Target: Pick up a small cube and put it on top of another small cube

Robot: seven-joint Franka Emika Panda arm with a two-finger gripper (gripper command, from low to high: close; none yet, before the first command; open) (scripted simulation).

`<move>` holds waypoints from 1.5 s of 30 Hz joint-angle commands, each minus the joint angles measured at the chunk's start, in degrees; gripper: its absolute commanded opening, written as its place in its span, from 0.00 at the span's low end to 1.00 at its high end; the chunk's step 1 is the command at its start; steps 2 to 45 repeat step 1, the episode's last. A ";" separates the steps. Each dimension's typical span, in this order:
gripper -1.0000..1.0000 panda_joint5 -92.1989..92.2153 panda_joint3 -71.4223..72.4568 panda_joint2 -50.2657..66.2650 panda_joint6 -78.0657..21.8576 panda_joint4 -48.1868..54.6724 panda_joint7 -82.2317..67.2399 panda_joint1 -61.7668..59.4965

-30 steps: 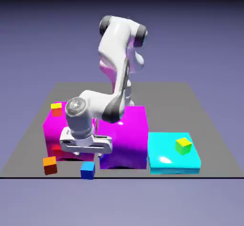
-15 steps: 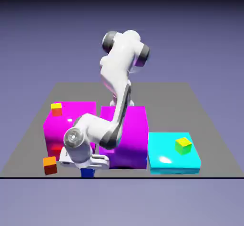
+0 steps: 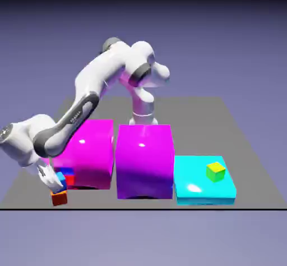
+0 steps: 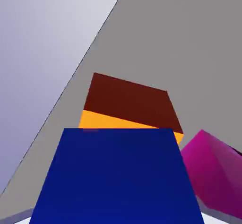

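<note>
The small blue cube point(image 3: 60, 179) is at the table's front corner on the exterior view's left, directly over the other small cube point(image 3: 59, 198), which has an orange top and red-brown sides. Whether the blue one rests on it or hangs just above, I cannot tell. My gripper point(image 3: 57, 180) is down around the blue cube, with the arm stretched low to the exterior view's left. In the hand view the blue cube point(image 4: 118, 178) fills the lower middle and hides my fingertips. The orange-topped cube point(image 4: 128, 102) lies just beyond it.
A big magenta block point(image 3: 87, 150) stands right behind the cubes and shows as a corner point(image 4: 215, 176) in the hand view. A second magenta block point(image 3: 144, 161) and a cyan slab point(image 3: 196, 187) carrying a yellow-green cube point(image 3: 215, 171) lie further to the exterior view's right. The table's front edge is close.
The arm has swung from the middle front to the exterior view's left corner. The blue cube has left its spot on the table and is now over the orange-topped cube.
</note>
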 commanded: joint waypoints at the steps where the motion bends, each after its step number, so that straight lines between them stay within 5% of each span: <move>1: 1.00 -0.83 -0.56 -0.73 -2.39 2.07 0.65 -0.62; 45: 1.00 -0.83 -0.56 -0.73 -2.39 2.07 0.65 -0.62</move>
